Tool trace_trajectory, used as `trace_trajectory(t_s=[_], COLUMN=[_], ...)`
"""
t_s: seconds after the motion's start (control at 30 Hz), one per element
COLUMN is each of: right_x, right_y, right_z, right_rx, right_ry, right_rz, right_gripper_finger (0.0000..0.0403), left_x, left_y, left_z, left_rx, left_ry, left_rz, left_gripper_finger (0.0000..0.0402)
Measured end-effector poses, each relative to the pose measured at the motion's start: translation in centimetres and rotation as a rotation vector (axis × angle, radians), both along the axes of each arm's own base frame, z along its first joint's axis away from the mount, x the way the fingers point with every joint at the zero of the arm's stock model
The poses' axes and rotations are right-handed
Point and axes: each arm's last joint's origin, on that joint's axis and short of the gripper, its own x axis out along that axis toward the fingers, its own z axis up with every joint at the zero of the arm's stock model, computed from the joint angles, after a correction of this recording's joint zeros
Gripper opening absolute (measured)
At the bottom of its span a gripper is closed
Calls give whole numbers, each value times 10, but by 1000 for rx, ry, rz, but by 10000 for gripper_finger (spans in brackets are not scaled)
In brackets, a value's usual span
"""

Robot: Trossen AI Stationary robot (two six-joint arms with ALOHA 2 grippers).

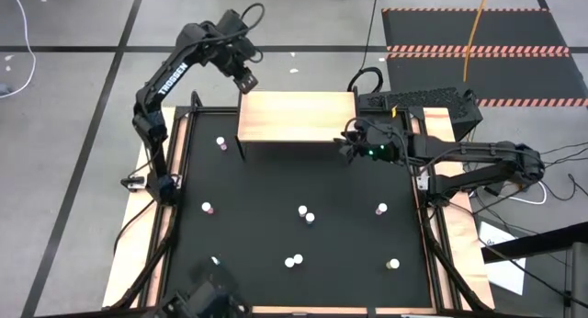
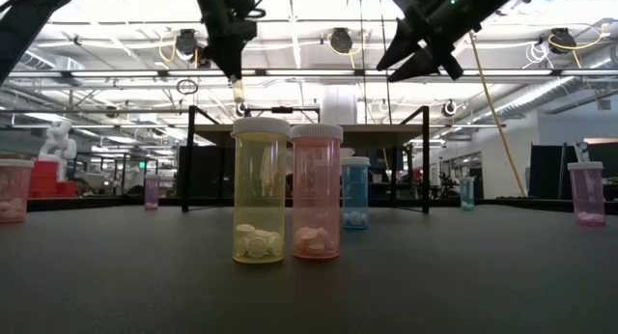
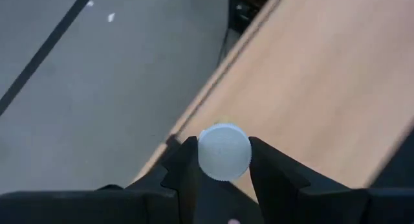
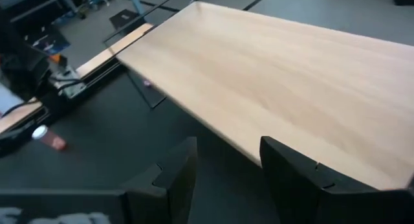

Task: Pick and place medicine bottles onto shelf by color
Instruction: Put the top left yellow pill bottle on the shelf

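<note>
**Left arm holds a bottle at the shelf's far corner**

I see the left gripper (image 3: 223,160) pinching a white-capped bottle (image 3: 224,151) between its fingers, raised over the far left corner of the shelf (image 1: 294,116). I cannot tell the bottle's body colour. My right gripper (image 4: 226,162) hangs above the shelf's right end with its fingers spread and nothing between them. The shelf top is bare wood. On the black table (image 1: 276,176), other bottles stand scattered: a yellow bottle (image 2: 261,191) and a pink bottle (image 2: 316,191) touch side by side nearest the low camera, with a blue bottle (image 2: 354,193) behind them.
</note>
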Motion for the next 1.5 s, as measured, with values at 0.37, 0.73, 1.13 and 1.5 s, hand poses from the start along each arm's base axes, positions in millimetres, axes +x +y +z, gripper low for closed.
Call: trace_trajectory(t_s=[0.37, 0.73, 1.13, 1.5], right_x=[-3, -5, -6, -6], right_y=[-8, -9, -14, -14], right_z=[-1, -4, -4, -4], right_rx=[-1, 7, 9, 12], right_ry=[8, 50, 47, 46], right_rz=[-35, -44, -65, -61], right_gripper_finger=[165, 165, 165, 165], left_x=[25, 38, 46, 50], left_y=[15, 23, 15, 12], left_z=[-35, -57, -57, -57], left_rx=[-97, -139, -78, -59], left_ry=[31, 82, 148, 152], left_rz=[-49, -59, -79, -92], left_gripper_finger=[124, 124, 124, 124])
